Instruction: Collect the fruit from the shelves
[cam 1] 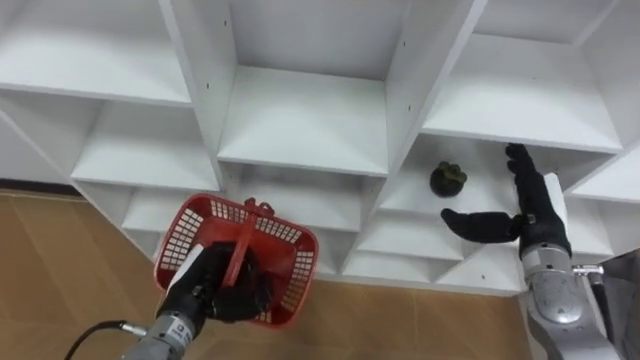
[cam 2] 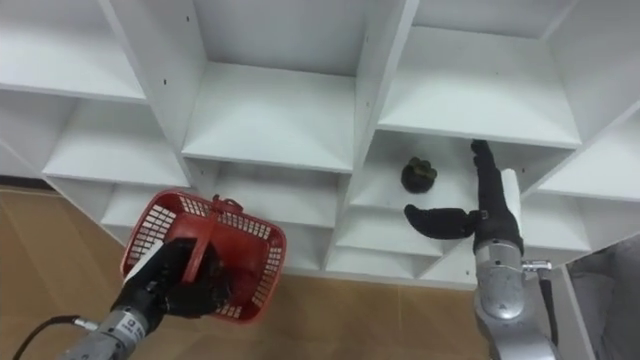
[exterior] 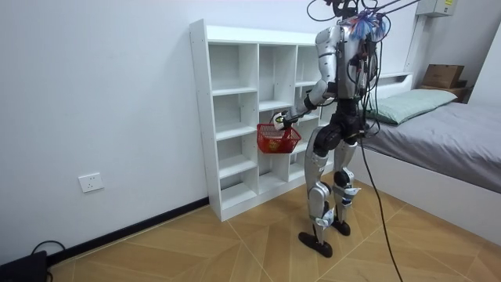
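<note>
A dark green fruit point(cam 1: 448, 179) lies on a shelf in the right column of the white closet point(cam 1: 300, 120). My right hand point(cam 1: 528, 208) is open just right of the fruit, fingers pointing up and thumb stretched toward it, a small gap between. My left hand point(cam 1: 215, 285) is shut on the handle of a red plastic basket point(cam 1: 198, 232), held low in front of the closet's middle column. The basket's inside looks dark behind my hand. In the room view the red basket point(exterior: 275, 139) hangs in front of the closet point(exterior: 235, 117) where I stand upright.
The other compartments of the closet are bare white shelves. Wooden floor point(cam 1: 60, 260) lies below. In the room view a bed point(exterior: 446, 133) stands close behind me on the room view's right, and a wall socket point(exterior: 91, 182) sits low on the wall.
</note>
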Tool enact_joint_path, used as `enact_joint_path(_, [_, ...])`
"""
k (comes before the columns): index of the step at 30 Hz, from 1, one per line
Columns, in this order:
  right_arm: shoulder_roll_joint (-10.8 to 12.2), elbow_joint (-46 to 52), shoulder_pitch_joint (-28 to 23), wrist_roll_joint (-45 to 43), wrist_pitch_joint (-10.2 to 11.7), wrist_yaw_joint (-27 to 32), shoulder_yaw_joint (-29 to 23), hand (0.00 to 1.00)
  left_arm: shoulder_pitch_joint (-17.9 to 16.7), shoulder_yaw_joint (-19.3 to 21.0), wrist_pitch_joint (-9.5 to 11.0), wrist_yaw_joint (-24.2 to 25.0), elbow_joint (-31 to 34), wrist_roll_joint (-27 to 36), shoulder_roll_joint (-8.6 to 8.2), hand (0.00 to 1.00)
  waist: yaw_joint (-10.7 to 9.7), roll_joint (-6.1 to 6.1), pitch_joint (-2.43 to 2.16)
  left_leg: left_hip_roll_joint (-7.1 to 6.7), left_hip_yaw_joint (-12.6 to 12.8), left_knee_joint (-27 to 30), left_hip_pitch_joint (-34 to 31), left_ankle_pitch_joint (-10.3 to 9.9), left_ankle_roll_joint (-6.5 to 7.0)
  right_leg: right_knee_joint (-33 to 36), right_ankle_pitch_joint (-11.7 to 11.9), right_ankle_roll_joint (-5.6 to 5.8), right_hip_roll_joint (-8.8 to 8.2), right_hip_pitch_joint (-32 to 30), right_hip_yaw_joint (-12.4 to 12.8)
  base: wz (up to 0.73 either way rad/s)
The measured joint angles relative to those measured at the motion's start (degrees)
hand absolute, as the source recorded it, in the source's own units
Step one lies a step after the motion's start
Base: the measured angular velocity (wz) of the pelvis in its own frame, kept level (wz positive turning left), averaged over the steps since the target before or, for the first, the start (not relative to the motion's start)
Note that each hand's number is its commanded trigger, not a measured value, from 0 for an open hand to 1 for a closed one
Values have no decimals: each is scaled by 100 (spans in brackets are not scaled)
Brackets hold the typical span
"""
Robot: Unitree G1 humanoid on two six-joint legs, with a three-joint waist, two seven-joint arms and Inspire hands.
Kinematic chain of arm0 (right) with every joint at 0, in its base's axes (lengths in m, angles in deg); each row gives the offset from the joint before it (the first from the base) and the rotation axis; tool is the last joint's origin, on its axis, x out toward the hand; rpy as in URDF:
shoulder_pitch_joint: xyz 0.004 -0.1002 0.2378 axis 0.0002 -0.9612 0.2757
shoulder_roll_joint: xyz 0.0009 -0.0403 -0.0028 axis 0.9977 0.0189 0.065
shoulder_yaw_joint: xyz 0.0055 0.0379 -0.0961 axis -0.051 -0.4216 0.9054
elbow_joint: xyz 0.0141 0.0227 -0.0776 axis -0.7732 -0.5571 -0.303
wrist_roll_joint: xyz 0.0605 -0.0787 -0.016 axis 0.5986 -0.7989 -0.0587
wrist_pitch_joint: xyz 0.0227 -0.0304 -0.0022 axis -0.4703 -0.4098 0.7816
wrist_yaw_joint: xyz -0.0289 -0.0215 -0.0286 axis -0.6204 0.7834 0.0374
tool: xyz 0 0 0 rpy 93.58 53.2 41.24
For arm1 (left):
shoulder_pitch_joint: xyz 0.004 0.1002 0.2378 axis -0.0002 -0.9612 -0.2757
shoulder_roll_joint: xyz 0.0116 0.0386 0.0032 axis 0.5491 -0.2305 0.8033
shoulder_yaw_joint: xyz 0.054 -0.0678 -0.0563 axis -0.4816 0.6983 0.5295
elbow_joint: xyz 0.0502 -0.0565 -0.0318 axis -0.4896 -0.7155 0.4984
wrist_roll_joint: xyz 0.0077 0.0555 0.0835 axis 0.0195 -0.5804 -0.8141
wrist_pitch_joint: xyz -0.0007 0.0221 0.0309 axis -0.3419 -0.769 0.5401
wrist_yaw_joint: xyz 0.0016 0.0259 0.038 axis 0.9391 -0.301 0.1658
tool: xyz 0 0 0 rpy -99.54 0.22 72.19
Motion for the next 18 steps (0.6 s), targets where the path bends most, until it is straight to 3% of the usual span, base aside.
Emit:
enact_joint_path(9, [-11,-97,324,-103,-5,601,-172,0,4,-1,-83,107,-101,-75,-51,100,8,-6,6,-18,-71,52,-376,37,27,126,-5,-11,-51,-377,-117,4])
enact_joint_path(18, [-82,-392,642,-55,124,1090,-221,0,246,10,-106,103,-356,-80,-73,100,94,-44,79,-6,-67,253,-821,38,30,321,-22,-36,-84,-822,-156,-1])
